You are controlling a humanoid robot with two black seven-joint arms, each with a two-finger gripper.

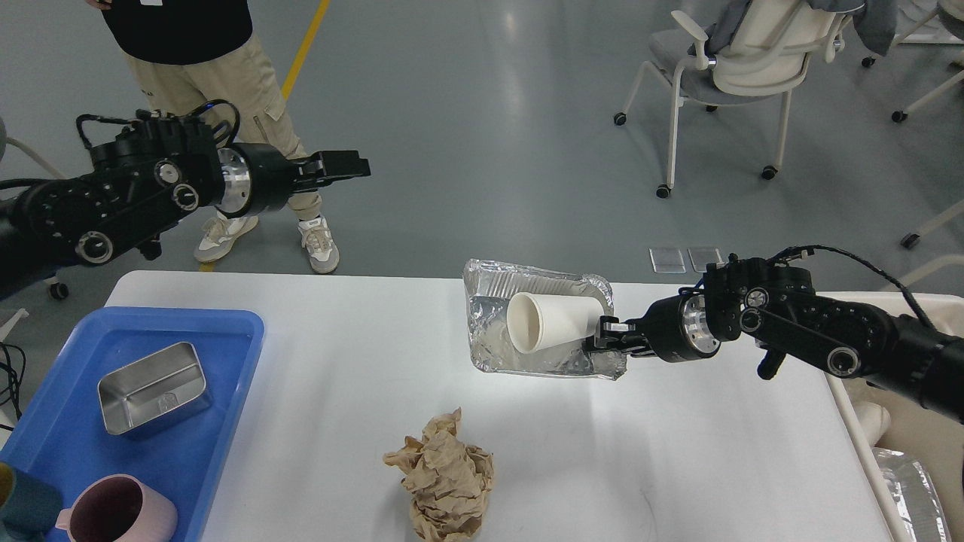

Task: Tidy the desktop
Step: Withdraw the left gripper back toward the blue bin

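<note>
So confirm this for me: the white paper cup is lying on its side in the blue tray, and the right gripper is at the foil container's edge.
Not quite. The head view shows the white paper cup lying in the foil container, not the blue tray. The right gripper is at that container's edge.

Floor's [467, 150] a smooth grey-blue concrete or epoxy type, pretty glossy, with soft overhead light bouncing off it in a pale streak near the top middle. A yellow line [307, 47] runs diagonally across it at the upper left. A person [203, 68] in a black top, beige trousers and white sneakers stands right on that line, head out of view. Upper right has a white office chair [742, 71] on castors with a grey seat and some grey fabric draped over the back. Bits of more chair legs [930, 94] poke in at the right edge. No walls or windows in shot.
</note>
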